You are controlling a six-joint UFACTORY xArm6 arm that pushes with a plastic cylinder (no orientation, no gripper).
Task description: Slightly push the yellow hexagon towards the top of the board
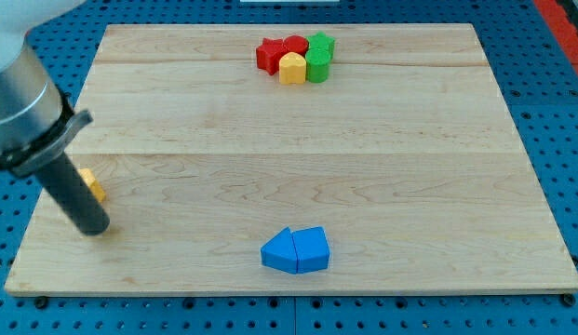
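No brand, label or writing is showing anywhere. The wooden board [298, 177] is lying on a blue perforated table [549, 112]. Near the view's top, a cluster is sitting tightly packed: a red star-shaped block [268, 55] and a second red block [295, 44] are touching a yellow heart-like block [291, 69], with a green block [321, 43] and another green block [317, 65] pressing against them on the right. Near the view's bottom, two blue blocks [295, 250] are resting side by side, touching, well apart from everything else.

The yellow hexagon [92, 184] is sitting at the view's left edge of the board, largely hidden behind the rod, so its shape is barely showing. The arm is slanting down from the upper left corner, and my tip [96, 228] is resting just below the hexagon. There being no gripper, nothing is being grasped
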